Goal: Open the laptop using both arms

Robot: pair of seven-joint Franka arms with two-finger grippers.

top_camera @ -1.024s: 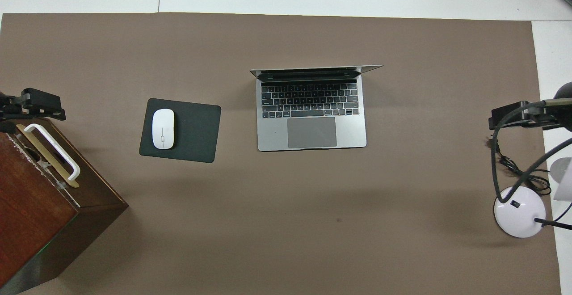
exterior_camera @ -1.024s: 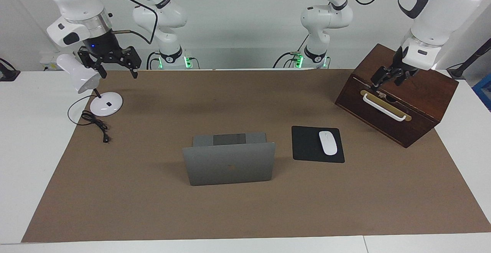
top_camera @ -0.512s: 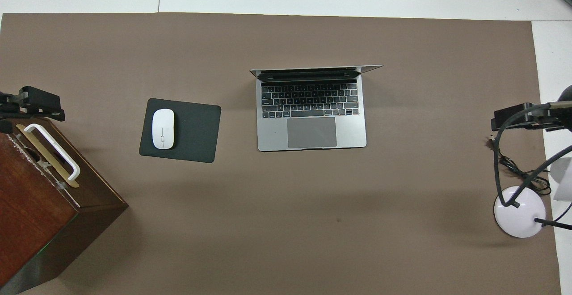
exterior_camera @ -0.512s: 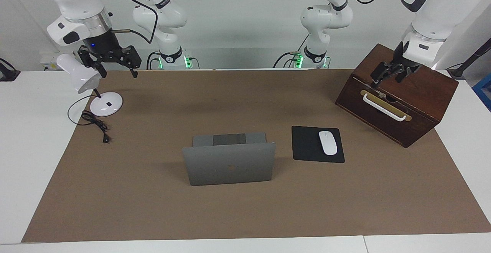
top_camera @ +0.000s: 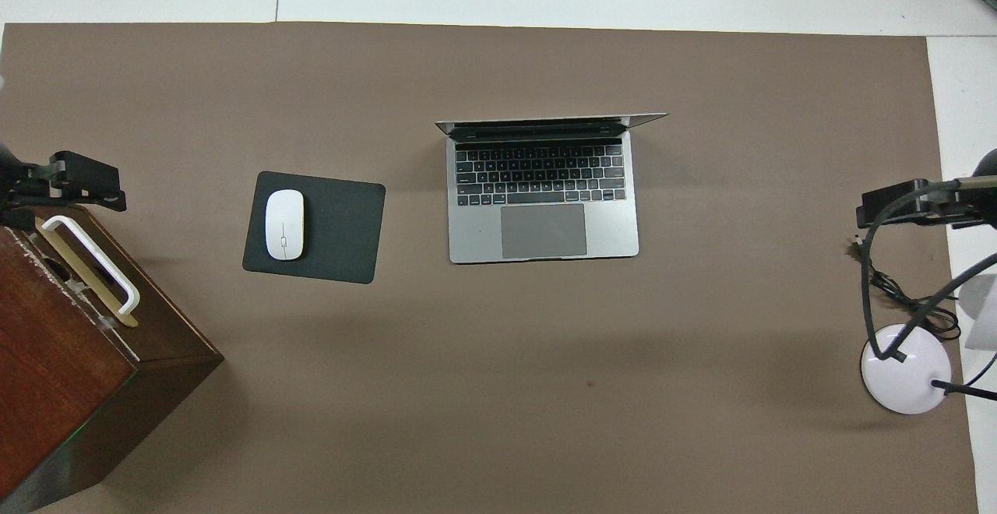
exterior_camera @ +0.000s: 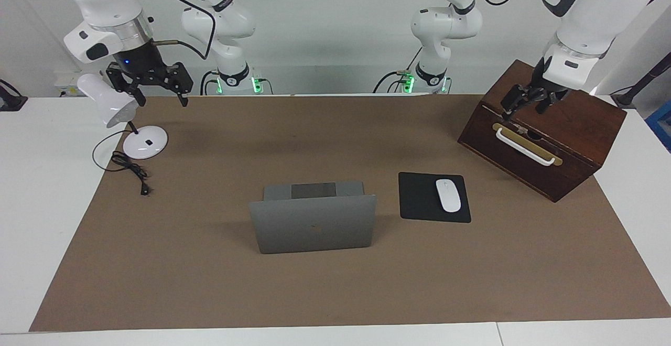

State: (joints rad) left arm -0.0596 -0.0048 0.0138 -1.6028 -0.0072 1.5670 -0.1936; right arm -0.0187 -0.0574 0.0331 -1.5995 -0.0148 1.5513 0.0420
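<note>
A brown mat covers the white tabletop (exterior_camera: 31, 188); the thin silver-grey metal laptop (exterior_camera: 313, 224) stands open mid-mat. Right hand (exterior_camera: 156, 89) spread wide, empty, above the white desk lamp (exterior_camera: 107, 106). Left hand (exterior_camera: 527, 104) over the dark wooden box (exterior_camera: 571, 126), also spread wide.

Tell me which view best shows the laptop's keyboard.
The overhead view: the laptop is open there, with keys and trackpad fully visible. The facing view shows mainly the lid's back, with only a strip of the base above it.

Two arms: glossy white shells, grey joint caps, black bands at joints. Right arm (exterior_camera: 99, 0): silver wrist ring, black cable, black pincer (exterior_camera: 155, 92). Green lights at both bases.
</note>
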